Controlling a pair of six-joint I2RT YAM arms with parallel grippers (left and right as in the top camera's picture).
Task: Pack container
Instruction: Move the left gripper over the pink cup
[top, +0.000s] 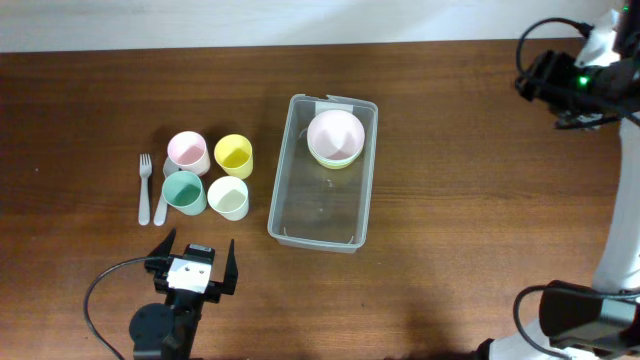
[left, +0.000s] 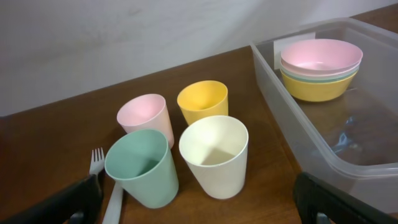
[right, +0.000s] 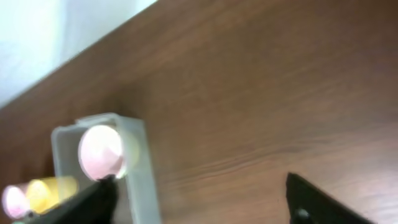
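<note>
The clear plastic container (top: 300, 215) lies mid-table and holds a stack of bowls with a pink bowl (top: 335, 135) on top, at its far end. Left of it stand four cups: pink (top: 187, 151), yellow (top: 233, 154), green (top: 184, 191) and cream (top: 228, 197). My left gripper (top: 195, 262) is open and empty, just in front of the cups. In the left wrist view the cups (left: 213, 152) and the container (left: 323, 146) lie ahead between the fingers (left: 199, 205). My right gripper (right: 205, 202) is open and empty, high at the far right; it shows with its arm in the overhead view.
A white fork (top: 144, 187) and a white spoon (top: 161, 203) lie left of the cups. The right arm's base (top: 580, 315) stands at the front right. A black cable (top: 100, 300) loops at the front left.
</note>
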